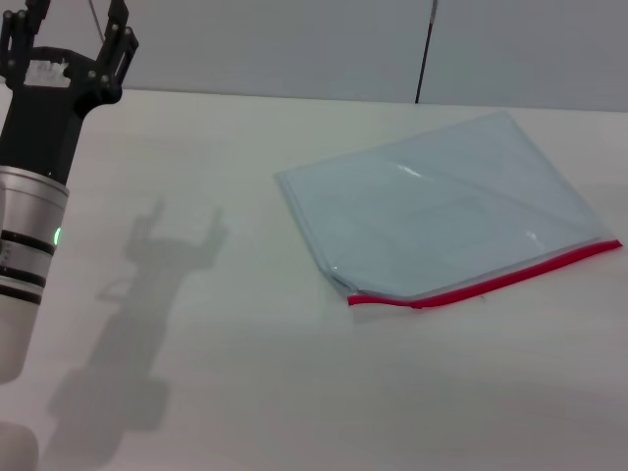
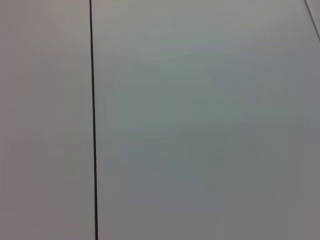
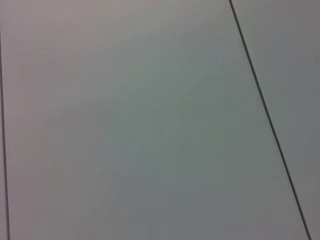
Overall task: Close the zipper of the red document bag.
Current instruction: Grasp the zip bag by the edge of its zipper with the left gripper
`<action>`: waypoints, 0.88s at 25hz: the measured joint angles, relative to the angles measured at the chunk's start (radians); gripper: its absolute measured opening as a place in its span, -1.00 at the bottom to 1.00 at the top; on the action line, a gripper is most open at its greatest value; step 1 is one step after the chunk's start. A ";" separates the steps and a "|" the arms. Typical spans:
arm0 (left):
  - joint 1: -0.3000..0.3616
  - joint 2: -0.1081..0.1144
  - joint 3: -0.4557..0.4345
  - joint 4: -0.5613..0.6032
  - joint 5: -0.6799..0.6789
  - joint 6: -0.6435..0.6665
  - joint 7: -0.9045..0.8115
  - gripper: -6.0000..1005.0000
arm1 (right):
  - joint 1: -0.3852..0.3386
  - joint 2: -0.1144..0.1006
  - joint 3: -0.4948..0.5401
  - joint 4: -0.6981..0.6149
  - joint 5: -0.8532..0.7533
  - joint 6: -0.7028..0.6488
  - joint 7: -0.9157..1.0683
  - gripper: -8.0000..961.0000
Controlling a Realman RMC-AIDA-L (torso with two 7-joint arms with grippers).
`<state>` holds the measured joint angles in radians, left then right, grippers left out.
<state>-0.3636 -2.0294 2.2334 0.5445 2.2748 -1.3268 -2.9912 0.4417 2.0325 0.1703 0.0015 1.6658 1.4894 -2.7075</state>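
Over on our left, our left gripper [image 1: 80,39] — a black claw on a silver and black arm — is raised high over the pale table [image 1: 245,392], fingers spread apart with nothing between them. Both wrist views show only a blank grey wall with thin dark seams, so they tell us nothing about the work.

Moving across: well off to the right of that gripper and below it lies the red document bag [image 1: 442,211], a flat rectangular pouch of translucent pale-blue plastic, lying on the table and turned at an angle. Along its edge nearest us runs the zipper [image 1: 491,281], a thin bright-red strip. Its long axis slants — the end closer to our left gripper sits nearer to us, the other end climbs away to the right, almost to the edge of the head view. We cannot make out the slider, nor how much of the strip is already closed.

Our right gripper is nowhere in the head view, so we cannot tell its state. Judging by position, the bag sits on the right-hand side of the table, so the right arm probably has the shorter reach; the left would have to travel right and down to the near end of that red strip.
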 joint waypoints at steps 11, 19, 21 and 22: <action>0.000 0.000 0.000 0.000 0.000 0.000 0.000 0.58 | 0.000 0.000 0.000 0.000 0.000 -0.006 0.000 0.84; -0.005 0.004 0.013 0.020 0.001 0.070 -0.001 0.57 | -0.001 0.000 0.000 0.001 0.000 -0.011 0.000 0.84; -0.013 0.010 0.024 0.039 0.002 0.123 -0.002 0.57 | -0.002 -0.001 0.000 0.000 0.000 -0.012 0.000 0.84; -0.018 0.016 0.033 0.056 0.003 0.160 -0.002 0.57 | -0.002 -0.001 0.000 0.000 0.000 -0.012 0.000 0.84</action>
<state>-0.3815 -2.0138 2.2666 0.6005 2.2778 -1.1668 -2.9928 0.4393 2.0311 0.1703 0.0011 1.6658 1.4771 -2.7075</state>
